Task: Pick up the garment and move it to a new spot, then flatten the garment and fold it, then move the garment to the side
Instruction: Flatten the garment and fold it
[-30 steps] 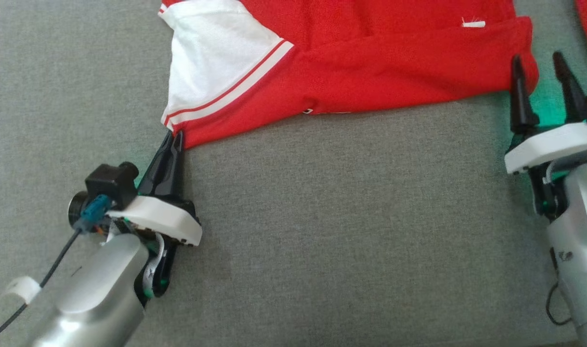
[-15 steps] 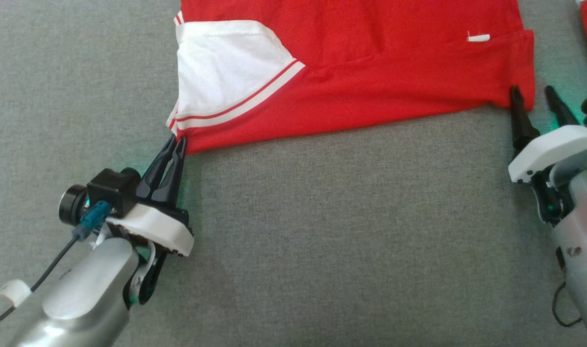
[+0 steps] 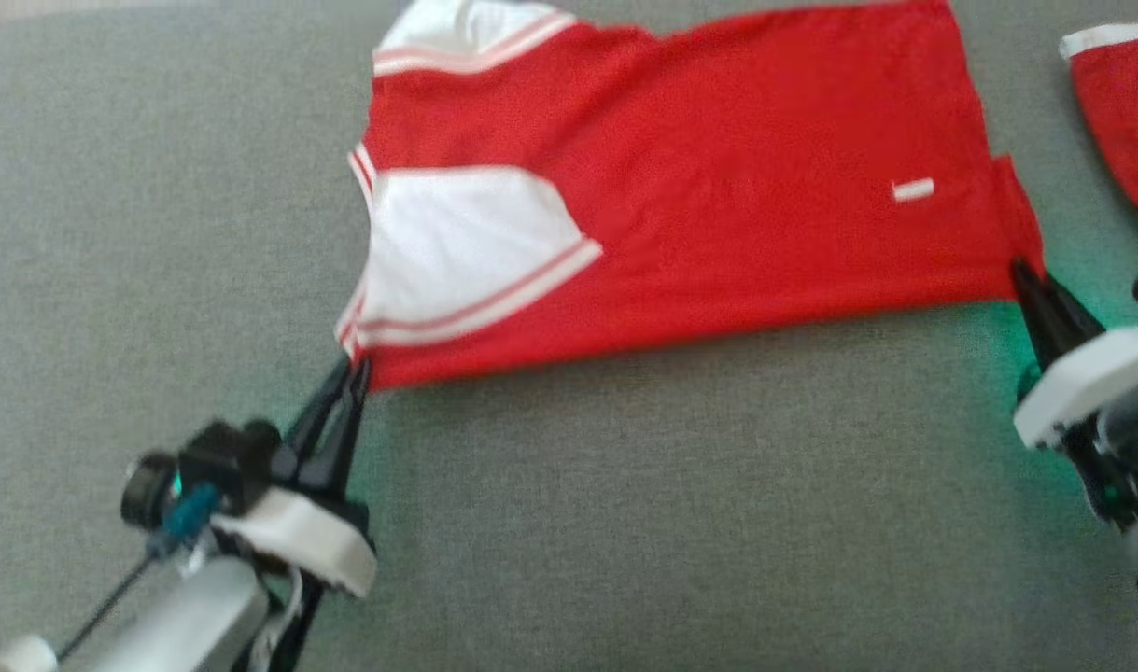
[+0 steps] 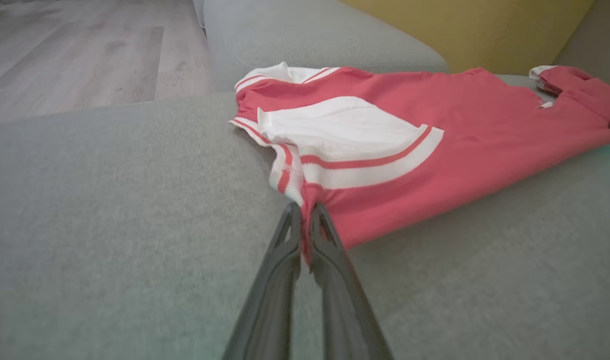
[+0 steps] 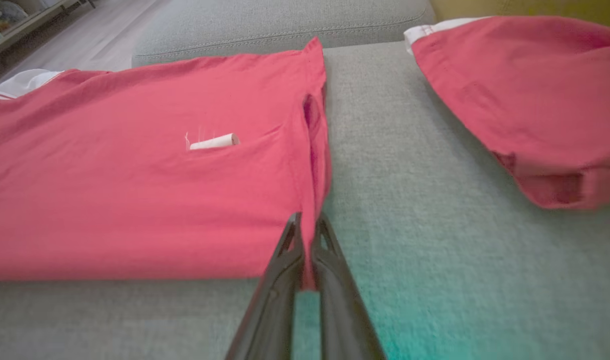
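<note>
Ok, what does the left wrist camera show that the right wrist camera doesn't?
Left wrist view: the left gripper shut on the garment corner below the white striped panel. Right wrist view: the right gripper shut on the plain red hem corner, near a side slit. Both: the red garment, its white tag, a second red garment, the grey cushion.

Sofa cushion (image 3: 671, 523) open near side; garment (image 3: 699, 205) beyond; second garment (image 3: 1115, 121) far right.
</note>
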You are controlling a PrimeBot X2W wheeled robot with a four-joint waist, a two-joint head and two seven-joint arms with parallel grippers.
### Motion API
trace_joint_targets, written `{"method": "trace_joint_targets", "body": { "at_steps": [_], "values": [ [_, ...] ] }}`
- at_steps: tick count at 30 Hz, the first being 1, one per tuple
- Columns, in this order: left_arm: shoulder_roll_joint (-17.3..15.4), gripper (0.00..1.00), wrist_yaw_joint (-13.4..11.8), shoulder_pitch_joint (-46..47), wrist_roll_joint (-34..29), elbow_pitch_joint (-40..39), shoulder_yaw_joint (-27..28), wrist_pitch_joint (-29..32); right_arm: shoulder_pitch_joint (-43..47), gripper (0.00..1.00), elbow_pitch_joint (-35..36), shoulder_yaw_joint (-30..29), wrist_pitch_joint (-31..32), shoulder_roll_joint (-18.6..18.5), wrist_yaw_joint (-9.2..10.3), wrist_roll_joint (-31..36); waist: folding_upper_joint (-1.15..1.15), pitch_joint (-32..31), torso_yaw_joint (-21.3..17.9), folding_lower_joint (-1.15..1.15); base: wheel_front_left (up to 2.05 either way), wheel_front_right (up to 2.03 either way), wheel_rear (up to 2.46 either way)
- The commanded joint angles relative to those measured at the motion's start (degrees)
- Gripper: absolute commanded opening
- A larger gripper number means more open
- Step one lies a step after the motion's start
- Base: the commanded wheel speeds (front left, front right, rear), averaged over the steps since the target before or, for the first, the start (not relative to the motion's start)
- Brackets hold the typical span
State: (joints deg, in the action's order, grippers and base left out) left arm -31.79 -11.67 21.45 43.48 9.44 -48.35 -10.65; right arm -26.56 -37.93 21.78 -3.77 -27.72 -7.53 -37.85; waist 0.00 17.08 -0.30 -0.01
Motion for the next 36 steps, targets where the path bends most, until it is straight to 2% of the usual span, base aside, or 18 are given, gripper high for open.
{"method": "trace_joint_targets", "body": {
  "at_steps": [1,7,18,24,25,26,27,28,29,30,33,36],
  "values": [
    [-2.63,0.0,-1.06,-0.5,0.35,-2.23,2.06,-0.42,2.61,0.0,2.12,0.48,-0.62,-2.87,0.04,-0.58,0.0,-1.07,-0.06,0.01,0.0,0.0,0.0],
    [-2.85,0.0,-2.89,-6.87,0.49,-5.82,0.7,-1.77,11.47,0.0,6.7,-2.12,-2.0,-4.73,0.04,0.29,0.0,-3.5,-0.06,0.01,0.0,0.0,0.0],
    [-4.63,0.0,-5.26,-13.41,1.14,-9.28,-1.04,-0.48,22.51,0.0,14.42,-9.5,0.3,-3.45,0.04,3.95,0.0,-4.98,-1.13,0.01,0.0,0.0,0.0],
    [-4.62,0.0,-5.23,-13.59,1.81,-9.67,-1.63,1.16,24.49,0.0,17.05,-11.99,2.97,-1.97,0.04,5.74,0.0,-4.79,-1.24,0.01,0.0,0.0,0.0],
    [-4.43,0.0,-5.26,-13.33,1.78,-9.57,-1.69,1.3,24.78,0.02,17.38,-12.31,3.58,-1.59,0.04,5.92,0.0,-4.73,-1.21,0.01,0.0,0.0,0.0],
    [-4.21,0.0,-5.28,-13.1,1.75,-9.48,-1.77,1.45,25.06,0.15,17.72,-12.58,4.19,-1.29,0.04,6.1,0.0,-4.68,-1.15,0.01,0.0,0.0,0.0],
    [-4.01,0.0,-5.28,-12.86,1.7,-9.35,-1.87,1.6,25.32,0.45,18.1,-12.87,4.6,-1.06,0.04,6.35,0.0,-4.61,-1.1,0.01,0.0,0.0,0.0],
    [-3.87,0.07,-5.32,-12.6,1.61,-9.16,-1.97,1.81,25.52,1.0,18.48,-13.18,4.9,-0.87,0.04,6.59,0.0,-4.51,-1.07,0.01,0.0,0.0,0.0],
    [-3.72,0.62,-5.31,-12.26,1.46,-8.95,-2.1,2.01,25.63,1.0,18.88,-13.62,4.89,-0.7,0.04,6.96,0.0,-4.39,-1.07,0.01,0.0,0.0,0.0],
    [-3.6,1.0,-5.4,-11.78,1.09,-8.72,-2.1,1.9,25.62,1.0,19.44,-14.03,4.64,-0.54,0.04,7.37,0.0,-4.27,-1.13,0.01,0.0,0.0,0.0],
    [-3.36,1.0,-5.48,-9.91,0.59,-9.11,-1.63,1.97,25.32,1.0,21.33,-15.3,3.44,-0.09,0.04,8.27,0.0,-3.76,-1.27,0.01,0.0,0.0,0.0],
    [-4.74,1.0,-4.78,-5.66,-0.45,-9.89,-0.5,3.2,24.7,1.0,23.41,-16.69,2.31,0.5,0.04,9.35,0.0,-2.61,-1.59,0.01,0.0,0.0,0.0]
  ]
}}
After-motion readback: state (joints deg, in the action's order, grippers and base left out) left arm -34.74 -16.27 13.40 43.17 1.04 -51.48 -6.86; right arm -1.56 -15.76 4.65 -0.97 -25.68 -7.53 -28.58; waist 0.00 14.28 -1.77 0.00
